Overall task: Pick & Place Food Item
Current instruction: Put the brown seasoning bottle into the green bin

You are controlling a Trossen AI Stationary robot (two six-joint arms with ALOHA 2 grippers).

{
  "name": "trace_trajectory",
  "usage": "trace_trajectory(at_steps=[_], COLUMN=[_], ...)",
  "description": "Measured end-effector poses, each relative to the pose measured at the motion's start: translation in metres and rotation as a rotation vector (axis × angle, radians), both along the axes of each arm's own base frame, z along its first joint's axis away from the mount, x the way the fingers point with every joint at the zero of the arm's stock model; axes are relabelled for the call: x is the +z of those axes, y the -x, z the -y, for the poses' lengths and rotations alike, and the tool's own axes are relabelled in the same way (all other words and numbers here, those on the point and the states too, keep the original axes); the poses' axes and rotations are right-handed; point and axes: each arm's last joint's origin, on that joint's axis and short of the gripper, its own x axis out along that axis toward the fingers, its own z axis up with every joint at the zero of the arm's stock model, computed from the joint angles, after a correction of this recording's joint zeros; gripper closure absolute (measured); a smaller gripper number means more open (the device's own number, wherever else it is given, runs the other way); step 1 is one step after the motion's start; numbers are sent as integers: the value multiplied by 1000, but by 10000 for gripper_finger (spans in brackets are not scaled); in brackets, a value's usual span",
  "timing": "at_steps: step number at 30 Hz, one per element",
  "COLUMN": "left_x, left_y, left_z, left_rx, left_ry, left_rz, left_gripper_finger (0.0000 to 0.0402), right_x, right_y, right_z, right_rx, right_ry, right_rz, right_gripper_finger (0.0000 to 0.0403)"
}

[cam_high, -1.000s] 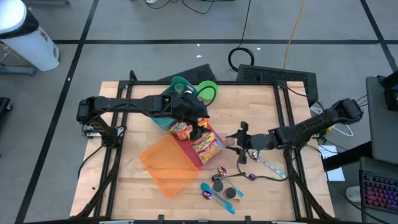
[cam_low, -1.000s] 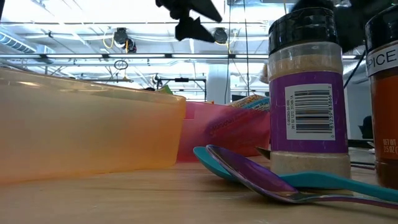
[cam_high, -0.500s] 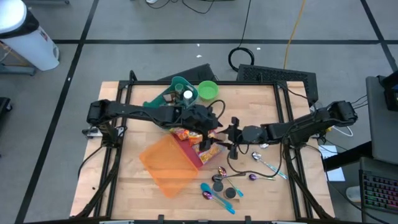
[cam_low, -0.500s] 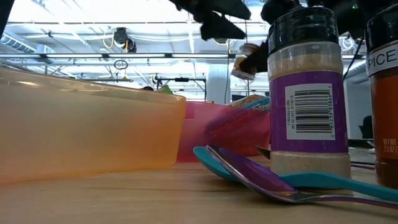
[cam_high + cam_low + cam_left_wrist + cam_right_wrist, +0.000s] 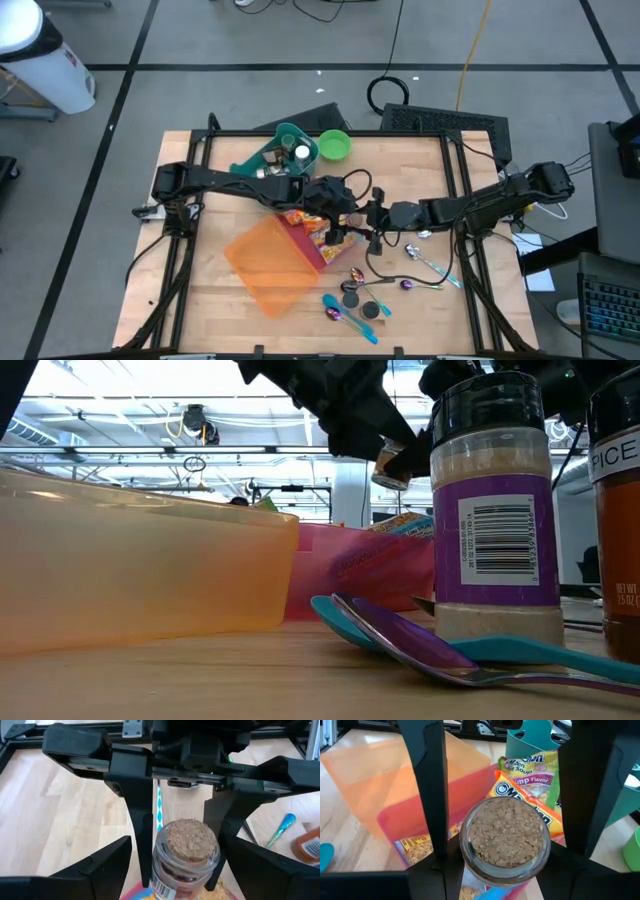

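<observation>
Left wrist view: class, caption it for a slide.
Right gripper holds a cork-topped jar between open left gripper fingers.

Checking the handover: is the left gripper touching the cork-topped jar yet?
Apart. In the left wrist view the left gripper's fingers stand wide of the cork-topped jar, gaps both sides; the right gripper's fingers pinch it.

Crowded middle, open table edges

The left pincer [image 5: 342,222] and right pincer [image 5: 372,226] face each other closely over the red bin [image 5: 322,232], the cork-topped jar [image 5: 187,851] between them leaving no way through. Beneath lie noodle packets [image 5: 530,795]; beside the left pincer sits the orange bin [image 5: 268,262]. Spice jars [image 5: 358,300] and spoons [image 5: 350,318] clutter the table [image 5: 210,300] near the right pincer.
</observation>
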Motion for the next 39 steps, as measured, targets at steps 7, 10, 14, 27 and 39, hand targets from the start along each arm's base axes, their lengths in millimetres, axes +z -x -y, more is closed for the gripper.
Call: trace_trajectory(at_steps=[7, 10, 14, 27, 39], left_x=[-1, -2, -2, -1, 0], left_y=[0, 0, 0, 0, -1], left_z=[0, 0, 1, 3, 2], left_rx=[5, 6, -15, 0, 15], left_ry=[-13, -18, -39, -5, -1], left_rz=[-8, -11, -11, -5, 11], left_gripper_finger=[109, 158, 232, 180, 16], right_x=[-1, -2, -2, -3, 11], right_y=[0, 1, 1, 1, -5], right_z=[0, 0, 1, -1, -3], right_rx=[-3, -8, -11, 32, 36], right_ry=[2, -5, 1, -40, -50], right_rz=[-13, -16, -24, -33, -96], right_gripper_finger=[223, 223, 223, 218, 221])
